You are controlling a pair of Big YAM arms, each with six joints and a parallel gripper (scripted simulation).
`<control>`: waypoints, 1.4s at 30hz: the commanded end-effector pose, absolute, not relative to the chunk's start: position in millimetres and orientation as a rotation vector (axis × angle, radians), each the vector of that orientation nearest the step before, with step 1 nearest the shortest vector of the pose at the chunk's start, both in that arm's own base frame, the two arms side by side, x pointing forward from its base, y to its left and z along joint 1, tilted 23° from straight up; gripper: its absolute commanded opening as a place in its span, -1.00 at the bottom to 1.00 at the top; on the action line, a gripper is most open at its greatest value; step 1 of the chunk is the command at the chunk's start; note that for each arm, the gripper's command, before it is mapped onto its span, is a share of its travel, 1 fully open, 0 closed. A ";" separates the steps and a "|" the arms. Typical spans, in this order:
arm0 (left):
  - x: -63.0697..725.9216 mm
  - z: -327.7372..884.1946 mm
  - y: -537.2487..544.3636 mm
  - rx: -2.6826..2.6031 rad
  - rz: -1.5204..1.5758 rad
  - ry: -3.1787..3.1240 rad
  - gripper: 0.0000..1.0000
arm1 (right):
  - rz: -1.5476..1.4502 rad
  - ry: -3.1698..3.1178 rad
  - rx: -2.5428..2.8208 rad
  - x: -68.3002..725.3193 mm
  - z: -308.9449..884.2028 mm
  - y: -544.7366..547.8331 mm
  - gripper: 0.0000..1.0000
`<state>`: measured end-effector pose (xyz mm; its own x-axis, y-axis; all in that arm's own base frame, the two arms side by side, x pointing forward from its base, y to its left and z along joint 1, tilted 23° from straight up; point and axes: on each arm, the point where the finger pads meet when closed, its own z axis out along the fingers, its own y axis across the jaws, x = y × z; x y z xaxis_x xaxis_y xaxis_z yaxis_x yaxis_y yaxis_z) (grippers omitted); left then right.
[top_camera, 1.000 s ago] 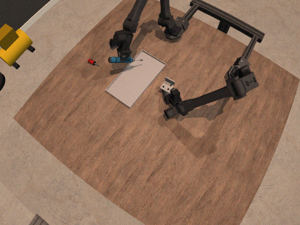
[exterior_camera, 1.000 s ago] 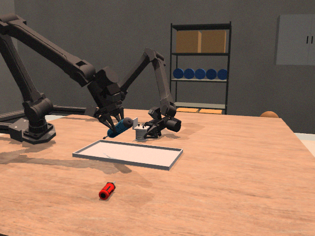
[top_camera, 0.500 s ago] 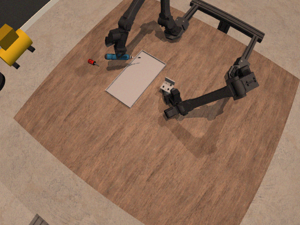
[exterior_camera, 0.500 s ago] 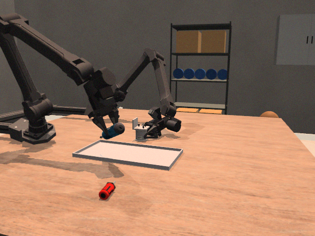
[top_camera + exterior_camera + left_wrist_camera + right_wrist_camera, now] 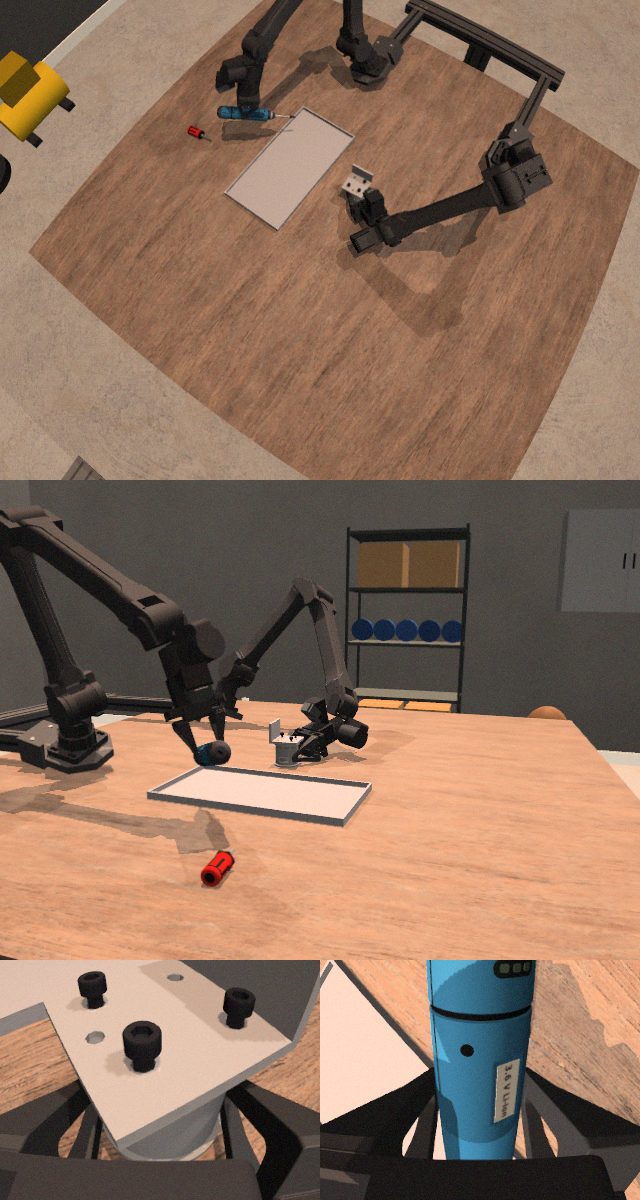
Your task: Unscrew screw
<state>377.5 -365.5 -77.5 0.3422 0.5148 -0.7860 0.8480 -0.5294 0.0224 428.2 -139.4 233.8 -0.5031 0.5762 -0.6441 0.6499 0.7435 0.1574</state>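
Observation:
The grey joint module (image 5: 285, 755) (image 5: 175, 1142) stands upright under the pale L-shaped bracket (image 5: 356, 184) (image 5: 274, 731) (image 5: 185, 1055). My left gripper (image 5: 353, 204) (image 5: 293, 753) (image 5: 161, 1078) is shut on the joint module, fingers at its sides below the plate. In the left wrist view, a near screw (image 5: 142, 1042), a far-left screw (image 5: 93, 985) and a right screw (image 5: 239, 1005) stand proud with shank showing. A left hole (image 5: 95, 1037) and a far hole (image 5: 175, 977) show no screw head. My right gripper (image 5: 248, 111) (image 5: 209, 748) (image 5: 479, 1077) is shut on the blue electric screwdriver (image 5: 229, 112) (image 5: 219, 752) (image 5: 475, 1025), held nearly level above the table.
A pale shallow tray (image 5: 289, 170) (image 5: 248, 810) (image 5: 360, 1050) lies between the module and a small red screwdriver (image 5: 195, 131) (image 5: 218, 867). The electric screwdriver's bit reaches over the tray's corner region. The dark arm mounting frame (image 5: 485, 38) runs along the table's rear edge.

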 end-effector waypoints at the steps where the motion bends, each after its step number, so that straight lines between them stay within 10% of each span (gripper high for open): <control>1: 383.8 -71.9 -369.9 2.178 -1.028 1.176 0.17 | -0.112 2.141 0.984 442.8 285.0 -160.0 -0.17; 42: 383.8 -71.9 -369.9 2.178 -1.028 1.176 0.17 | -0.106 2.038 1.625 360.3 301.1 -257.2 -0.17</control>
